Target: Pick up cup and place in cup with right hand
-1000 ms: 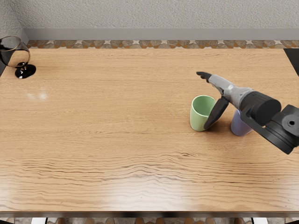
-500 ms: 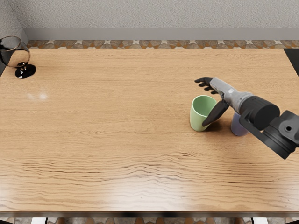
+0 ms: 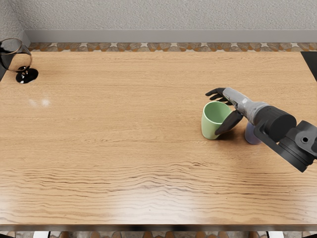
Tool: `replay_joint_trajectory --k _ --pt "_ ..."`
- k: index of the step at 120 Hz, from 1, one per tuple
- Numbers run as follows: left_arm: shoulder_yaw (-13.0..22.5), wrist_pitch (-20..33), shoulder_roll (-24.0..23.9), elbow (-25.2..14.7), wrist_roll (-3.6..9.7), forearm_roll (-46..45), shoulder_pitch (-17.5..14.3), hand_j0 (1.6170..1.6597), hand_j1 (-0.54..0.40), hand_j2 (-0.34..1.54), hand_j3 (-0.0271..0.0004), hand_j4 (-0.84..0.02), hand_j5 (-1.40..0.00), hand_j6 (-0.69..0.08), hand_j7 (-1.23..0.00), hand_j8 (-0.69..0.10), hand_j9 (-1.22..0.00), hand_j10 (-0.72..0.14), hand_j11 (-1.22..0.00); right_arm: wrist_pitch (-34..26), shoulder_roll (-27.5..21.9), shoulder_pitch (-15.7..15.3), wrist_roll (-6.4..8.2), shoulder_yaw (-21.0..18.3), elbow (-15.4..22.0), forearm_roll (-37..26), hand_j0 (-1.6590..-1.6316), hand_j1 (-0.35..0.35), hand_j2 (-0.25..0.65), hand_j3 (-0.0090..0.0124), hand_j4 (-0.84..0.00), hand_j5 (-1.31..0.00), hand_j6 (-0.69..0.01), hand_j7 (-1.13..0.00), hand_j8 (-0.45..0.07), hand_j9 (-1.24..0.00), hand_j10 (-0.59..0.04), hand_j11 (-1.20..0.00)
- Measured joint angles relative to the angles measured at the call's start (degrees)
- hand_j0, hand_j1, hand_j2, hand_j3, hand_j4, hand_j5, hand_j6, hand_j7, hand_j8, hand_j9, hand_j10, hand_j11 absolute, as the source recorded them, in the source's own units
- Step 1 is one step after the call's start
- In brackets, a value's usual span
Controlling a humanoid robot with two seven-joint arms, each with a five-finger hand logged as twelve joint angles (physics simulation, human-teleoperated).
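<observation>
Fingers of right hand open, slightly bent, over the far side of green cup; thumb overlaps its right side in view. Contact with the cup: can't tell. Green cup stands upright on desk. Blue cup just beside it to the right, partly hidden by hand and arm. Stemmed glass at far left corner, well apart from both cups.
</observation>
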Motion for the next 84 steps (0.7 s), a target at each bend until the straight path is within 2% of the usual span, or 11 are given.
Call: replay_joint_trajectory --k 56,63,67,84 --pt "0.00 0.00 0.00 0.00 0.00 0.00 0.00 1.6581 0.349 0.00 0.0000 0.000 0.00 0.000 0.00 0.000 0.00 0.000 0.00 1.28 -0.11 -0.08 0.00 -0.21 0.00 0.12 -1.6580 0.046 -0.063 0.0000 -0.333 -0.43 -0.334 -0.43 -0.333 -0.43 -0.333 -0.43" --pt "0.00 0.00 0.00 0.00 -0.01 0.00 0.00 1.6581 0.349 0.00 0.0000 0.000 0.00 0.000 0.00 0.000 0.00 0.000 0.00 1.41 -0.09 -0.05 0.00 -0.21 0.00 0.08 -1.6578 0.056 -0.063 -0.0012 -0.346 -0.44 -0.354 -0.44 -0.346 -0.44 -0.345 -0.44" --pt "-0.01 -0.01 0.00 0.00 0.00 0.00 0.00 1.6581 0.349 0.00 0.0000 0.000 0.00 0.000 0.00 0.000 0.00 0.000 0.00 1.45 -0.08 -0.04 0.00 -0.20 0.00 0.05 -1.6577 0.062 -0.060 -0.0009 -0.355 -0.45 -0.363 -0.45 -0.355 -0.45 -0.354 -0.45" --pt "-0.01 0.00 0.00 0.00 0.00 -0.01 0.00 1.6581 0.349 0.00 -0.0001 0.000 0.00 0.000 0.00 0.000 0.00 0.000 0.00 1.53 -0.08 -0.01 0.01 -0.21 0.00 0.09 -1.6567 0.074 -0.037 -0.0006 -0.385 -0.48 -0.349 -0.49 -0.336 -0.48 -0.383 -0.48"
